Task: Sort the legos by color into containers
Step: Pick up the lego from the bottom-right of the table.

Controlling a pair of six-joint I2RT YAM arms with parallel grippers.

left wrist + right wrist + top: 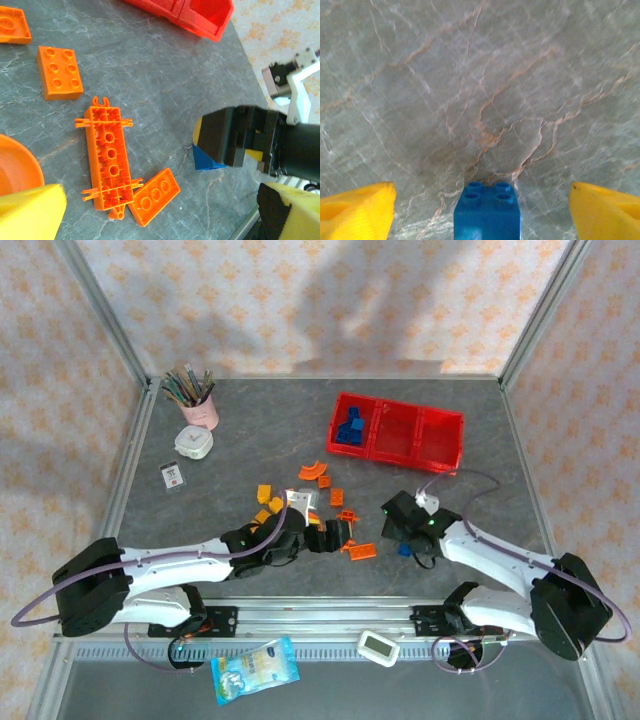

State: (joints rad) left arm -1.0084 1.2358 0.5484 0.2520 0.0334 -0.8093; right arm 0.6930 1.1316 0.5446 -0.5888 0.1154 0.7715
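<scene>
**Right jaws open around a blue brick; left jaws open over orange pieces**

Top external.
- Writing: the packet [255, 670] at the bottom edge and the card [174, 476] at left carry print too small to read.
- My left gripper [338, 538] hovers at centre above the orange legos [318, 472].
- My right gripper [410, 538] is just right of it, over a blue brick [405, 550].
- The red tray [400, 462] lies at upper right, with blue legos [350, 428] in its leftmost compartment.

Left wrist.
- My yellow fingertips [30, 210] stand at the lower corners, wide apart. The jaws are open and grip nothing.
- A long orange piece [107, 157] lies on the table [165, 85] between them, hollow side up. An orange plate [155, 196] touches its lower end.
- A six-stud orange brick [60, 72] lies at upper left.
- A corner of the blue brick [205, 159] shows at right centre, under the black right gripper.

Right wrist.
- My fingertips [357, 210] are at the bottom corners, spread wide, so the jaws are open.
- The blue brick [487, 215] sits at bottom centre, four studs up. Grey table shows on either side of it, and it touches neither finger.
</scene>
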